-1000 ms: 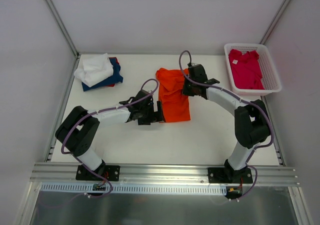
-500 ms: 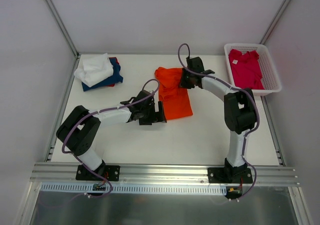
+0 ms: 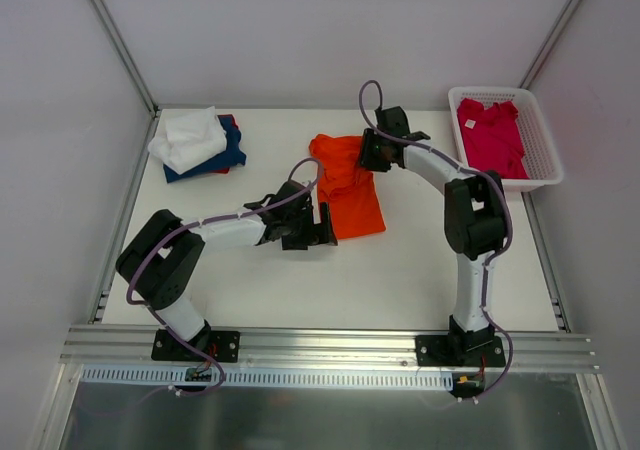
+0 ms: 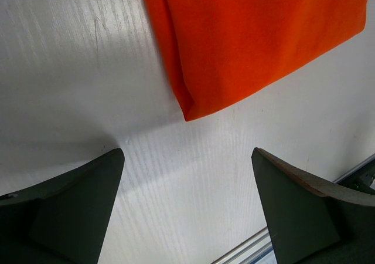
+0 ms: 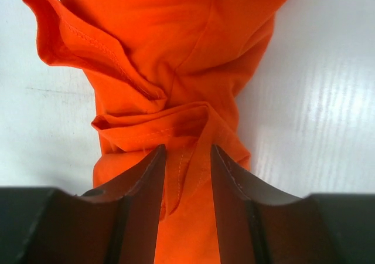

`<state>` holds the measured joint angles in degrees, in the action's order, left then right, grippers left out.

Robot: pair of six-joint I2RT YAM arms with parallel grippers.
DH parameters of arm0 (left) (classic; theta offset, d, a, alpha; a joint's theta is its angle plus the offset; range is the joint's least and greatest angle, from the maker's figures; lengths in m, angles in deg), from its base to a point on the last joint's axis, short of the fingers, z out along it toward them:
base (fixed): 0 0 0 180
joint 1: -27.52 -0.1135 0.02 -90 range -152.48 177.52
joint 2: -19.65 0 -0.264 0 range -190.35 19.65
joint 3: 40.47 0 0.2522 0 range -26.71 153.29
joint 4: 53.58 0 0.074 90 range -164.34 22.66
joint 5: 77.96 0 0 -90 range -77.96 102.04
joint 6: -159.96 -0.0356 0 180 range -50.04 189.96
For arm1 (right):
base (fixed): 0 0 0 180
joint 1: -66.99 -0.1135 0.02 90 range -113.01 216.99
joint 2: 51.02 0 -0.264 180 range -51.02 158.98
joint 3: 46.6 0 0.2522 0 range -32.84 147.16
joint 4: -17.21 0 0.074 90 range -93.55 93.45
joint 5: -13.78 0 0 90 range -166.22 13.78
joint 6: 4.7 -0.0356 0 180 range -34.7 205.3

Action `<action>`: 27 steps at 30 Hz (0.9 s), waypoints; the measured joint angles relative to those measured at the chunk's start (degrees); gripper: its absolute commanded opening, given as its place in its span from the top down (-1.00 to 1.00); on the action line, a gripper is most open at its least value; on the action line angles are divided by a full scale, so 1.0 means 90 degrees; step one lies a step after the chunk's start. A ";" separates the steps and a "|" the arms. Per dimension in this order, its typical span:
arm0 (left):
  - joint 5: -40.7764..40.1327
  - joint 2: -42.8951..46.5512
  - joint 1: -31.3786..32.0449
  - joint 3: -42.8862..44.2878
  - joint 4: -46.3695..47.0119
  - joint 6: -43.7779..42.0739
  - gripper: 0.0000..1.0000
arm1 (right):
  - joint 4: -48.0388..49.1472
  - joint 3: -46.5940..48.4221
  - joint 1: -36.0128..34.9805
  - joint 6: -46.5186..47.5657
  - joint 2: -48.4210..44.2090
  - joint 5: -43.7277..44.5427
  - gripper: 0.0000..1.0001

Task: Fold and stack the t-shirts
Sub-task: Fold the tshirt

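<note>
The orange t-shirt (image 3: 352,190) lies mid-table, flat at its near end and bunched at its far end. My right gripper (image 3: 369,156) is low over that bunched end. In the right wrist view its jaws stand apart (image 5: 188,151) with a loose fold of the orange t-shirt (image 5: 176,58) between them, not pinched. My left gripper (image 3: 322,224) rests wide open on the table just off the shirt's near-left corner (image 4: 193,108); nothing is between its fingers (image 4: 187,154). A white t-shirt (image 3: 188,136) lies on a navy one (image 3: 228,156) at the back left. A crimson t-shirt (image 3: 492,135) sits in the basket.
The white mesh basket (image 3: 546,150) stands at the back right against the wall. The folded pile sits by the left wall rail (image 3: 130,200). The metal rail (image 3: 320,342) runs along the table's near edge.
My right gripper has opened off the orange t-shirt and shifted back, leaving the far end bunched. The left arm has barely moved.
</note>
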<state>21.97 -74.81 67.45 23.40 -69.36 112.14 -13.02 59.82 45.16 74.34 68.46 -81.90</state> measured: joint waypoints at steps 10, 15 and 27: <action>-0.0005 -0.0005 0.0114 0.0000 0.0007 0.0053 -0.86 | -0.0491 0.0437 0.0134 0.0187 -0.0748 0.0097 0.20; -0.0005 -0.0005 0.0114 0.0002 0.0007 0.0058 -0.86 | -0.0335 -0.0415 0.0012 0.0180 -0.1736 0.0095 0.22; -0.0002 -0.0017 0.0114 0.0017 0.0002 0.0058 -0.86 | -0.0024 -0.2290 -0.0682 0.0046 -0.2137 0.0046 0.42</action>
<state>21.95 -74.96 68.47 23.55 -69.34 112.66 -13.23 39.21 39.02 74.76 49.23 -81.48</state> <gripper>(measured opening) 0.934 0.292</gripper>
